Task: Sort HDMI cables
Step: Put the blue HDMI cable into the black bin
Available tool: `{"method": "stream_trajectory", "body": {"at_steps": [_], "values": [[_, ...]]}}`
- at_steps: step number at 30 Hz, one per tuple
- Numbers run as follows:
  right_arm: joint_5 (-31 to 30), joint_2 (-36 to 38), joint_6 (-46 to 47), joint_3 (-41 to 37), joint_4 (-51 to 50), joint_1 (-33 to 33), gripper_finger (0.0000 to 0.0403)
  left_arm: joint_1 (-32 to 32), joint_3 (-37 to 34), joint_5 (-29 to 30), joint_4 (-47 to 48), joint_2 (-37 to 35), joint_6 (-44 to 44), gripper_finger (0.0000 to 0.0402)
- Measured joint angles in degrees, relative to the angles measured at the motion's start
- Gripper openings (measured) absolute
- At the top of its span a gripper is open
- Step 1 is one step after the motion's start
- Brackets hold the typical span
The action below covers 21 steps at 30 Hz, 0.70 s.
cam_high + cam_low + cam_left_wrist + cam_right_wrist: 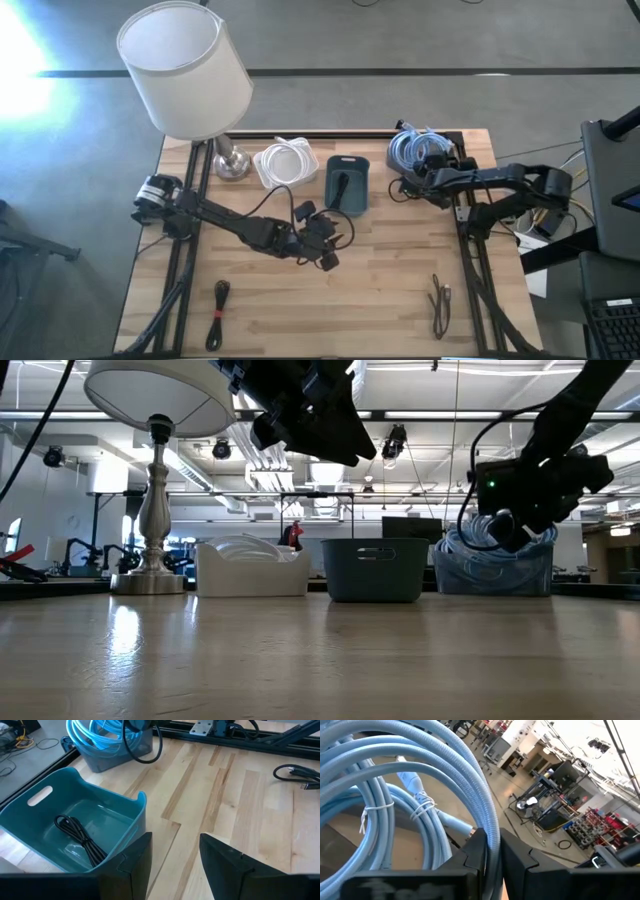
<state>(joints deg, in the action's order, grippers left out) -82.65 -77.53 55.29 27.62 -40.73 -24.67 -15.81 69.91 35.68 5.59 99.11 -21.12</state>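
On the table's far corner, right claw (492, 851) pinches light-blue coil (470, 775)

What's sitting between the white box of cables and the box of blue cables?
The teal bin sits between the white bin and the blue cable bin, holding one black cable; the high view shows it.
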Motion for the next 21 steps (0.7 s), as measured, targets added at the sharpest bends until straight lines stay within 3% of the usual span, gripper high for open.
{"method": "stream_trajectory", "body": {"at_steps": [21], "values": [[0.20, 9.40, -6.21, 2.13, 0.63, -0.02, 0.0146, 0.33, 0.00, 0.00, 0.01, 0.00, -0.04, 0.0168]]}}
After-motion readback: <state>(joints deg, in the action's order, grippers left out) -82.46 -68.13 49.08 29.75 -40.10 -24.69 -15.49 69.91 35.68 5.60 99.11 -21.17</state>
